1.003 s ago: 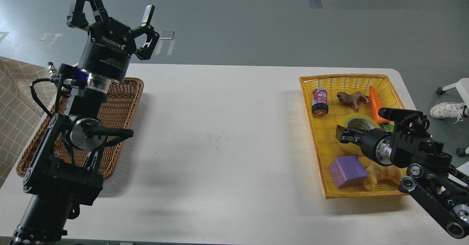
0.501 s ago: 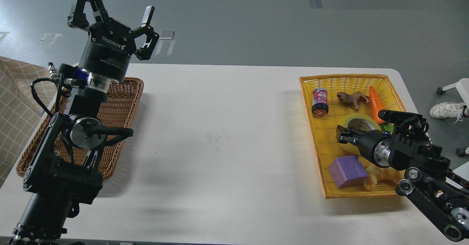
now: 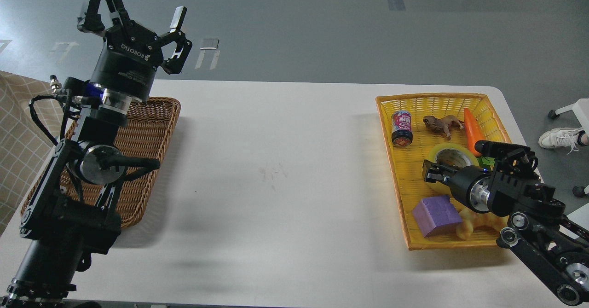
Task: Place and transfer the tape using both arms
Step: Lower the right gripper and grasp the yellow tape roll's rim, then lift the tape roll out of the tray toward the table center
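Right now we are seeing the tape (image 3: 453,155) lying flat in the yellow basket (image 3: 405,193) on the right side of the white table (image 3: 276,170), its round axis pointing up so that the hollow core is facing us. Our right gripper (image 3: 437,172) is reaching in from the lower right and lying low over the near rim of the roll; it is dark and seen from the side, so we cannot tell whether its fingers are apart or together, nor whether they are touching the tape. Around the roll, inside the same basket, we are finding a small can (image 3: 401,127), a brown animal figure (image 3: 442,124) and an orange carrot (image 3: 471,124) on the far side, and a purple cube (image 3: 435,215) with a yellowish croissant toy (image 3: 471,223) on the near side.

Our left gripper (image 3: 140,15) is standing raised well above the table's left end, pointing up and away from us, fingers spread wide with nothing between them. Below it a brown wicker basket (image 3: 147,133) is sitting on the table's left edge. Beyond the table a grey floor (image 3: 322,31) is stretching away, and a white sneaker (image 3: 559,138) is showing at the far right.
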`<control>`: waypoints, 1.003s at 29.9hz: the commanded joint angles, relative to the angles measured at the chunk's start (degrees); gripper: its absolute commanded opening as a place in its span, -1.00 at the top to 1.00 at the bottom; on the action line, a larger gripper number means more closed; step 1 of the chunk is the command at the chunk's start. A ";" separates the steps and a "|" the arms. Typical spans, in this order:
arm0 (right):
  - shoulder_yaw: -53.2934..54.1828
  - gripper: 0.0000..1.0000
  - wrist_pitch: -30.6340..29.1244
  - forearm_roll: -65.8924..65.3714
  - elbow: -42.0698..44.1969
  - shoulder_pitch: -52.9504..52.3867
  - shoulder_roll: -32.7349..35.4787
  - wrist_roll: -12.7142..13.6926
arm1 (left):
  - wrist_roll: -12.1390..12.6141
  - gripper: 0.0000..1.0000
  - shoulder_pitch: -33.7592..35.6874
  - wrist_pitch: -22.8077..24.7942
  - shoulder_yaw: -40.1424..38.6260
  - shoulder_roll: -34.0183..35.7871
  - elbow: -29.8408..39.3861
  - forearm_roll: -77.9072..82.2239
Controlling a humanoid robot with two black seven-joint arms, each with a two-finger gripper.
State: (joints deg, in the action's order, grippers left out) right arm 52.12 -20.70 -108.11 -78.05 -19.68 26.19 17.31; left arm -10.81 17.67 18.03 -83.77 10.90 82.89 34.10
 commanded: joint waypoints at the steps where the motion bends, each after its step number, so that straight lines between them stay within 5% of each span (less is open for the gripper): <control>1: 0.17 0.55 0.05 0.09 -0.17 -0.01 0.00 0.00 | 0.09 -0.96 -0.09 -0.01 0.01 0.00 -0.01 0.00; 25: 0.61 0.55 -1.00 1.06 -3.95 -1.24 2.72 -1.58 | 0.00 -0.96 -0.35 -0.01 -0.17 0.09 0.08 -0.08; 30: 0.88 0.55 -6.35 1.23 -5.27 -7.81 4.04 -2.28 | 0.00 -0.96 -0.70 -0.10 -0.52 0.09 0.08 -0.08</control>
State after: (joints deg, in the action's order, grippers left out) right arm 53.01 -24.26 -106.99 -82.96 -23.88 29.84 15.44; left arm -10.81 17.08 17.98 -84.14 10.99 82.88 34.03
